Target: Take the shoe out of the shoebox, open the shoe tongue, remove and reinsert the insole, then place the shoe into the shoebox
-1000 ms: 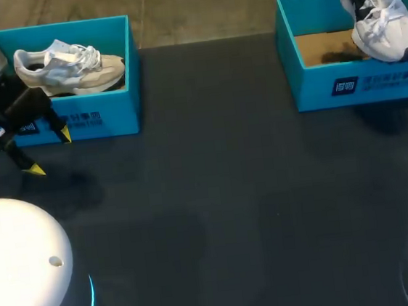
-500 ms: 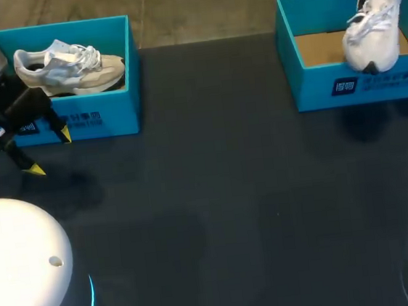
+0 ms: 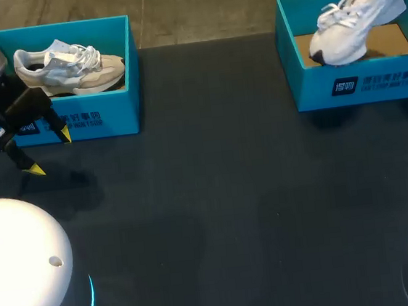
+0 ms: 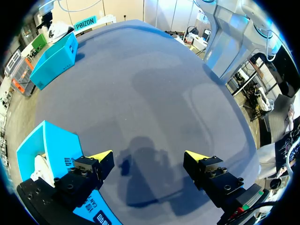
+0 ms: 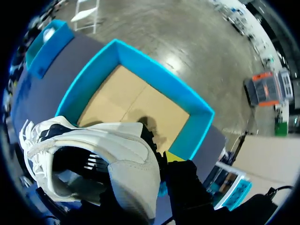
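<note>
R side: right gripper [image 5: 164,161] was closed on the heel of the white lace-up sneaker with dark trim [image 3: 351,24]. One yellow tip showed outside the heel collar; the other was hidden by the shoe.
Shoe: it hung from the gripper, tilted, heel high and toe low, over the open turquoise cardboard shoebox [image 3: 357,84]. Whether the toe touched the box, cannot tell.
Box: it lay ahead of the right gripper, brown floor visible.
L side: left gripper [image 4: 149,158] was wide open and held nothing, w/ only the dark grey table top [image 4: 140,93] between its fingers.
Near L: second turquoise shoebox [image 3: 101,116] stood just beside one finger, w/ a beige-grey sneaker [image 3: 67,65] lying inside.
</note>
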